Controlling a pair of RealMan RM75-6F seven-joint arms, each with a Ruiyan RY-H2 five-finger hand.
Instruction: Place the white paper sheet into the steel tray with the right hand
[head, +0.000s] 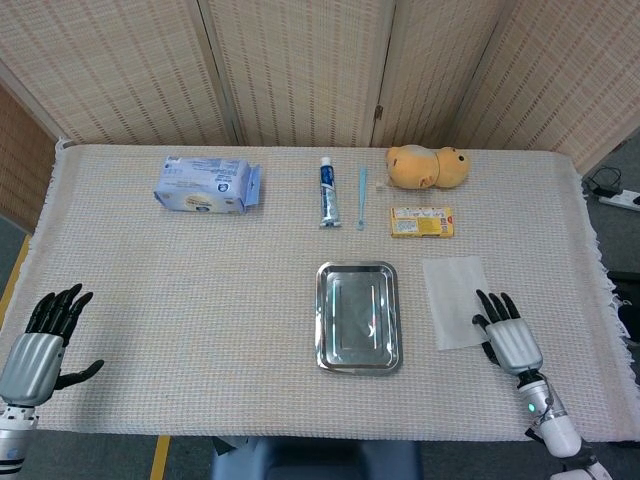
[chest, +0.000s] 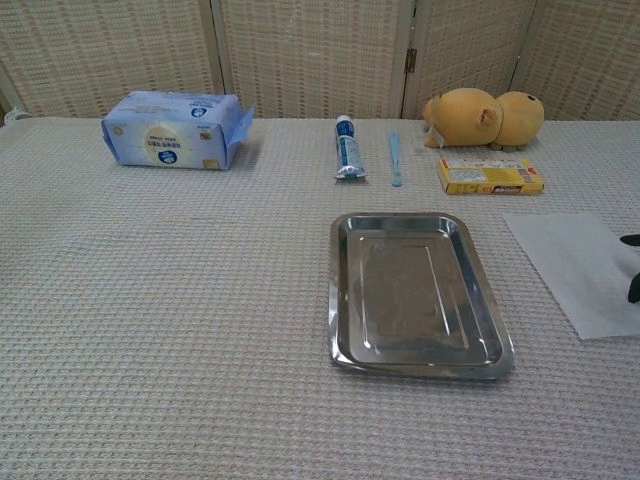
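Note:
The white paper sheet (head: 455, 300) (chest: 580, 268) lies flat on the woven cloth to the right of the steel tray (head: 358, 316) (chest: 414, 293), whose inside is bare. My right hand (head: 509, 338) is open, fingers spread, with its dark fingertips (chest: 632, 280) over the sheet's near right corner. My left hand (head: 38, 345) hovers open at the table's near left edge, far from both. The right hand is touching the paper.
Along the far side lie a blue wipes pack (head: 207, 184), a toothpaste tube (head: 327, 190), a blue toothbrush (head: 361, 196), a yellow box (head: 421, 221) and a yellow plush toy (head: 427, 166). The table edge runs well to the right of the paper.

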